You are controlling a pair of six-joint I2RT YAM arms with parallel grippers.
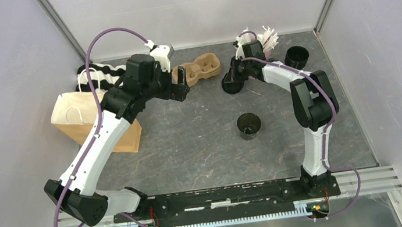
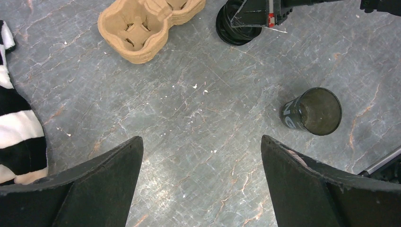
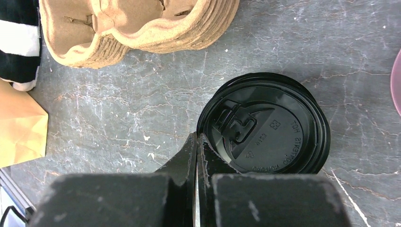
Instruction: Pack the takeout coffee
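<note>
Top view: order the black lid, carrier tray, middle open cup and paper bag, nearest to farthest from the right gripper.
From the right gripper:
1. black lid, at its tips
2. carrier tray, on its left
3. open cup, table centre
4. paper bag, far left

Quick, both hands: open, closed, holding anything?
Left hand: open, holding nothing.
Right hand: closed, fingertips at the rim of the round black plastic lid; a pinch on it cannot be told.
</note>
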